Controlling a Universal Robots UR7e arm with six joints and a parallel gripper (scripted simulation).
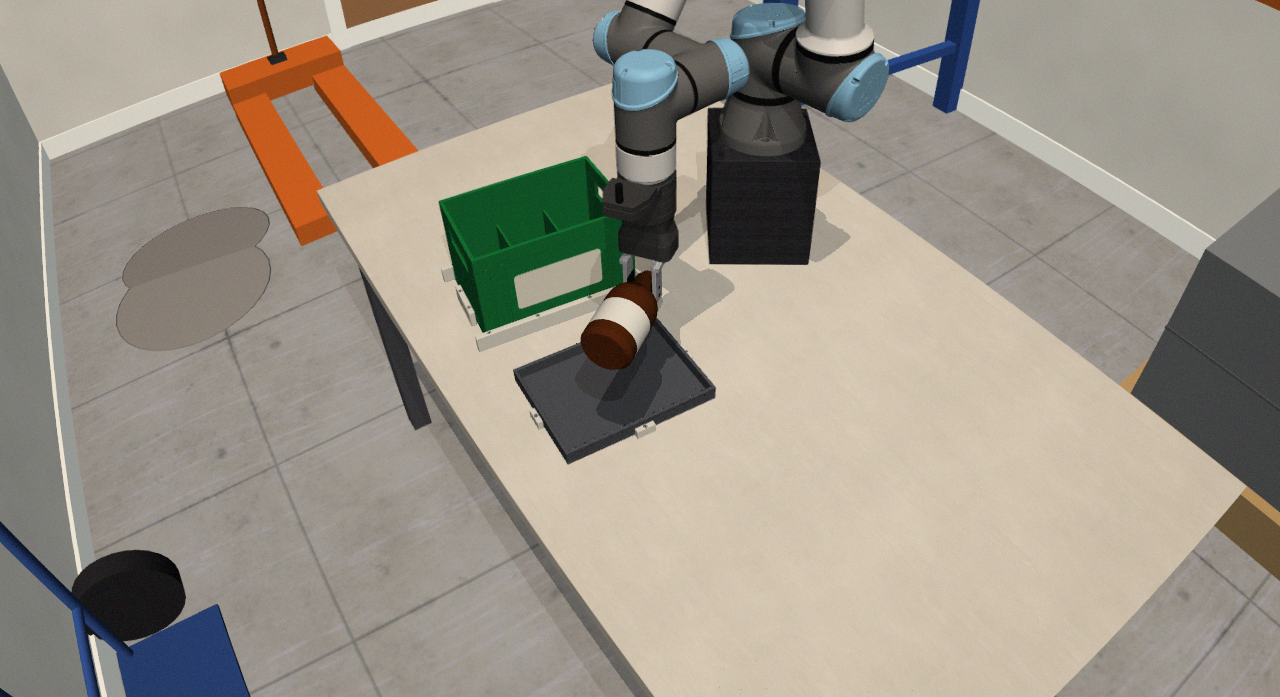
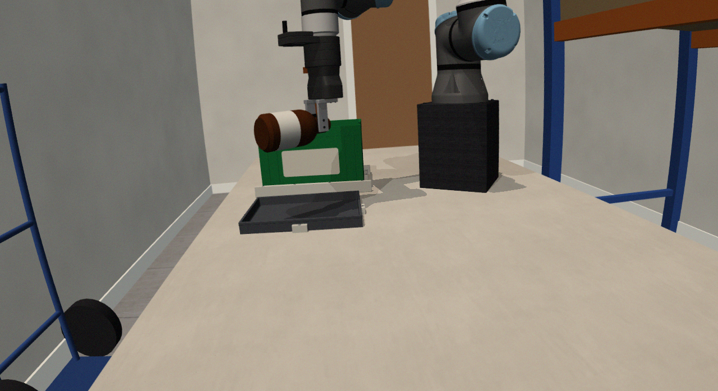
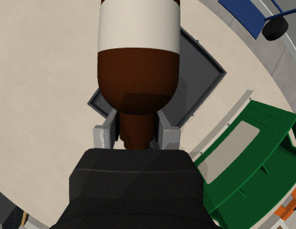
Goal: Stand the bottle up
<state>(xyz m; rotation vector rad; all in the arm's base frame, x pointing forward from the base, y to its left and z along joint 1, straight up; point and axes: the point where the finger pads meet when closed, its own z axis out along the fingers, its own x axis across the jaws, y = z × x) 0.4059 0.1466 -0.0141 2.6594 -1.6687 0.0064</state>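
Hanging below the arm in the top view, the gripper [image 1: 641, 279] [image 2: 317, 117] [image 3: 137, 118] has its fingers closed on the neck of the brown bottle [image 1: 619, 324] [image 2: 288, 129] [image 3: 139, 73]. The bottle's base points away from the fingers, over the dark tray [image 1: 572, 452] [image 2: 328, 221] [image 3: 203, 49], which lies below the end effector; the green crate [image 1: 496, 285] [image 2: 351, 152] [image 3: 265, 127] stands just beside the gripper.

In the exterior view the bottle is well off the tray, nearly level, its base sagging a little below the neck. Its label faces outward.

In the wrist view the neck sits between the two fingers, the shoulder just beyond them. I judge it stiff, smooth and perhaps glass, so fragile and apt to slip, with most weight in the wide body, far from the grip. The neck suits the narrow stroke, but the body could swing; turning it base-down calls for slow wrist motion, away from the crate.
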